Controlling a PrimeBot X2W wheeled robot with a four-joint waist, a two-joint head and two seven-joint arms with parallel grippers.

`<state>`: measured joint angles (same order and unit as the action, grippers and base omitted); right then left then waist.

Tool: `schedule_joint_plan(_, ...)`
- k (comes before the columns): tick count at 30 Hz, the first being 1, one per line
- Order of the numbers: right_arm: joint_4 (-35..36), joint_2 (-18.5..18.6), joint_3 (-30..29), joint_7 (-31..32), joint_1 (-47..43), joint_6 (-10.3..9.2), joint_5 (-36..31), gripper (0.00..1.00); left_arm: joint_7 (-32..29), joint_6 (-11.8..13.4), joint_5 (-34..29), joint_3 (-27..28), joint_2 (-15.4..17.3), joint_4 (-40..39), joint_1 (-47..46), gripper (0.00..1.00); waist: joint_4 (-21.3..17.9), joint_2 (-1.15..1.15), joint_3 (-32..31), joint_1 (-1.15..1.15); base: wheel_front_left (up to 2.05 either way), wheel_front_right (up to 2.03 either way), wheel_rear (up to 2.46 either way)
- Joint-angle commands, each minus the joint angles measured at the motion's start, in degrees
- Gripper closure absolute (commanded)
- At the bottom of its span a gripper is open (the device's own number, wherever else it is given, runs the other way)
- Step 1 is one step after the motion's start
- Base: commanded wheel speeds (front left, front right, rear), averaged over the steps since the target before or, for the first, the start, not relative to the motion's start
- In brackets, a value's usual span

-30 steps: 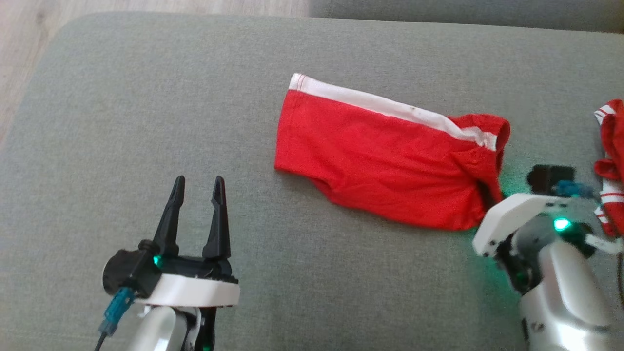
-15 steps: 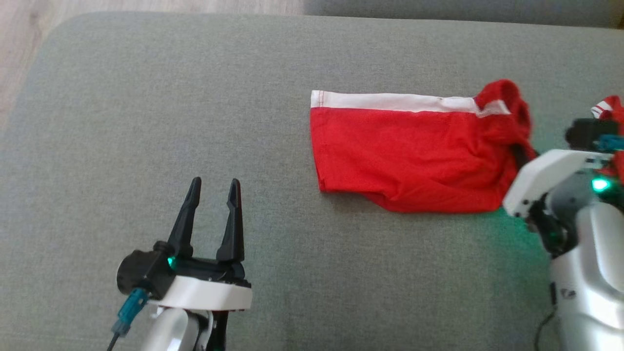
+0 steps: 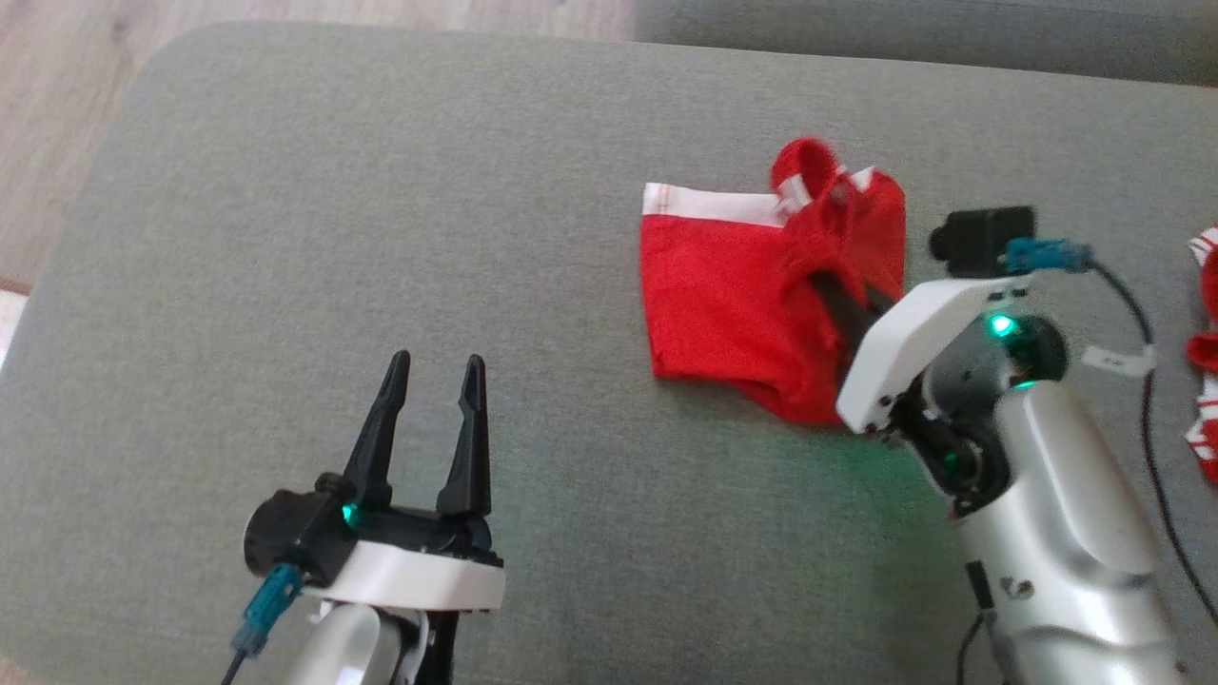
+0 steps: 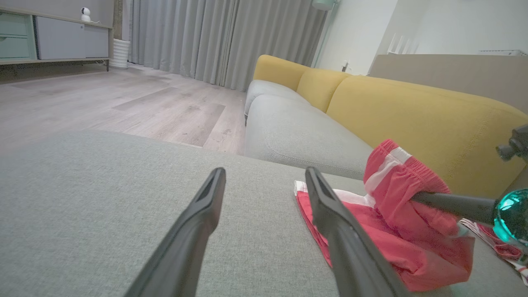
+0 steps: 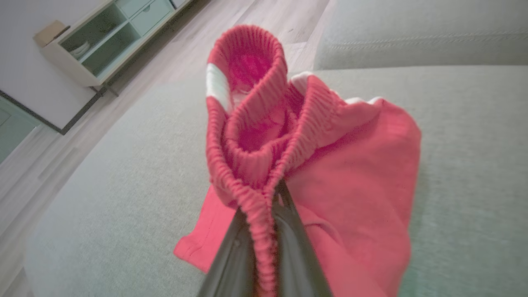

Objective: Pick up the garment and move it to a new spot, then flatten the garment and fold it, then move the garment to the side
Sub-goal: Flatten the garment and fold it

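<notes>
The garment [image 3: 723,295] is a pair of red shorts with a white side stripe, lying on the grey cushion [image 3: 285,238] right of centre. My right gripper [image 3: 826,283] is shut on its elastic waistband and holds that end lifted and doubled back over the flat leg part. In the right wrist view the bunched waistband [image 5: 255,136] rises from between my shut right gripper [image 5: 275,194]. My left gripper [image 3: 437,363] stands open and empty at the lower left, well apart from the shorts. The left wrist view shows my left gripper [image 4: 265,173] with the garment [image 4: 396,198] to its right.
A second red-and-white piece of clothing [image 3: 1207,381] lies at the cushion's right edge. Wooden floor [image 3: 57,114] borders the cushion at the upper left. Another grey cushion [image 3: 904,38] adjoins the far side, with a yellow backrest [image 4: 412,111] behind. A cable [image 3: 1132,314] trails from the right wrist.
My right gripper has risen and swung left with the waistband, doubling that end over the rest of the shorts. The head camera has shifted slightly. The left gripper stays open.
</notes>
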<state>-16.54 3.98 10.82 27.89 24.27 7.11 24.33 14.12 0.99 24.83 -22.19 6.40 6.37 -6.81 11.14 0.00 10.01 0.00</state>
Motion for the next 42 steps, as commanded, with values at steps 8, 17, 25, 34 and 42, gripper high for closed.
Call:
schedule_joint_plan(8, -8.5, -1.1, 6.3, -5.0, 6.4, 0.37, 2.8, 0.08, 0.3, -0.4, 0.8, 0.7, -0.8, -0.6, -2.9, 0.0, 3.2, 0.0, 0.3, 0.0, 0.0, 0.0, 0.0)
schedule_joint_plan(17, -11.8, -1.1, 13.2, -13.0, 9.5, 0.37, 7.9, 0.0, 0.5, -0.2, 0.9, 0.7, -1.1, 0.3, -2.6, 0.0, 3.0, 0.0, -0.8, 0.0, 0.0, 0.0, 0.0)
schedule_joint_plan(25, -13.0, -1.1, 7.8, -24.8, 9.3, 0.37, -4.0, 0.0, 0.0, 0.8, 1.0, 1.4, -0.2, 1.2, -2.5, 0.0, -0.2, 0.0, -3.4, 0.0, 0.0, 0.0, 0.0)
schedule_joint_plan(34, -7.2, -1.1, -2.4, -33.6, -1.6, 0.37, -15.9, 0.0, -0.5, 2.9, 1.1, 3.4, 2.1, 3.7, -0.5, 0.0, -4.1, 0.0, -8.0, 0.0, 0.0, 0.0, 0.0)
schedule_joint_plan(42, 0.7, -1.1, -7.9, -36.9, -15.0, 0.37, -18.6, 0.0, 0.2, 4.6, 0.8, 4.7, 3.2, 5.2, 4.3, 0.0, -5.6, 0.0, -10.7, 0.0, 0.0, 0.0, 0.0)
